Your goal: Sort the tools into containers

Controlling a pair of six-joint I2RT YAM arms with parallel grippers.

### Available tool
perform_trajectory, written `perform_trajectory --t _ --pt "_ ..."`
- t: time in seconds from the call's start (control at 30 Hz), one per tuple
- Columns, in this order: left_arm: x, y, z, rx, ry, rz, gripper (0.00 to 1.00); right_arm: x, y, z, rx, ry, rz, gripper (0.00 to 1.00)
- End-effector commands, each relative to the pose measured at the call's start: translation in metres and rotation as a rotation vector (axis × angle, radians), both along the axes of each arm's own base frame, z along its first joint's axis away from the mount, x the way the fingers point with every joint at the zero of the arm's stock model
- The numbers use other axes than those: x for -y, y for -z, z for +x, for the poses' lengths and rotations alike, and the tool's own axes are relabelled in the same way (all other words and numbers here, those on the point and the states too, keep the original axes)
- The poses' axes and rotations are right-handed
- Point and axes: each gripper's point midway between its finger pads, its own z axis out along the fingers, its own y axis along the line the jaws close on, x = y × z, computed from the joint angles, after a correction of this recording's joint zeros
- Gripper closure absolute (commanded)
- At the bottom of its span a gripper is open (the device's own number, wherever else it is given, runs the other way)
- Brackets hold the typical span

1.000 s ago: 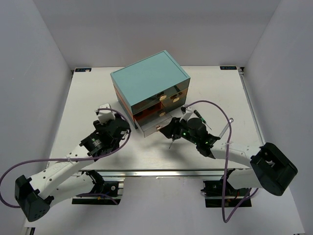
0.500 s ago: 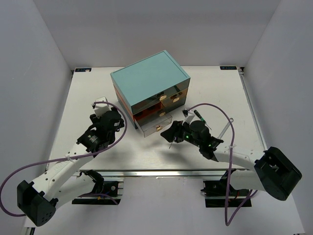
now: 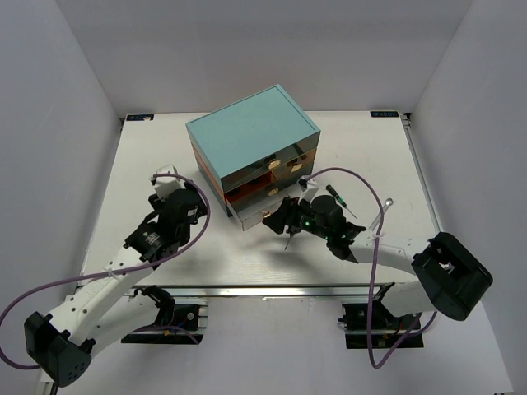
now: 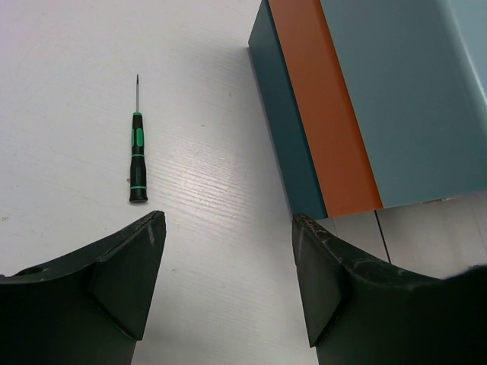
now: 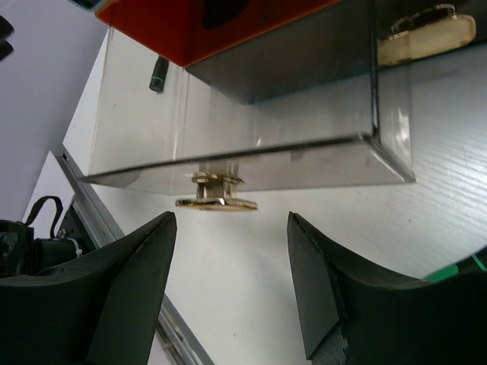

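Observation:
The chest with the teal top stands mid-table. Its lower-left clear drawer is pulled out. My right gripper is open right in front of that drawer. In the right wrist view the drawer's brass knob sits just ahead of my open right gripper, untouched. A dark handle shows through the drawer's clear wall. One screwdriver and the silver wrench lie right of the chest. My left gripper is open and empty, over the table left of the chest, short of a green-black screwdriver.
The chest's teal and orange side rises just right of the left gripper. A second knob shows on the neighbouring drawer. A green-black piece lies at the right wrist view's edge. White walls enclose the table.
The right jaws have spread wider and the gripper has barely moved at the drawer front. The left gripper has barely moved beside the chest.

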Motion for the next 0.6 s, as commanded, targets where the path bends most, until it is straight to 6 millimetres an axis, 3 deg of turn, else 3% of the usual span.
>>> perform_trajectory --t 0.0,0.3,0.57 --pt "-0.005 0.006 -0.007 -0.011 -0.012 -0.018 0.23 -0.017 -0.036 0.014 0.075 -0.011 0.082 0.34" --pt "-0.009 0.010 -0.012 -0.019 -0.023 -0.021 0.23 -0.026 -0.030 0.027 0.060 0.005 0.060 0.37" --pt "-0.008 0.015 -0.012 -0.027 -0.022 -0.023 0.23 -0.019 -0.023 0.023 0.055 0.017 0.043 0.63"
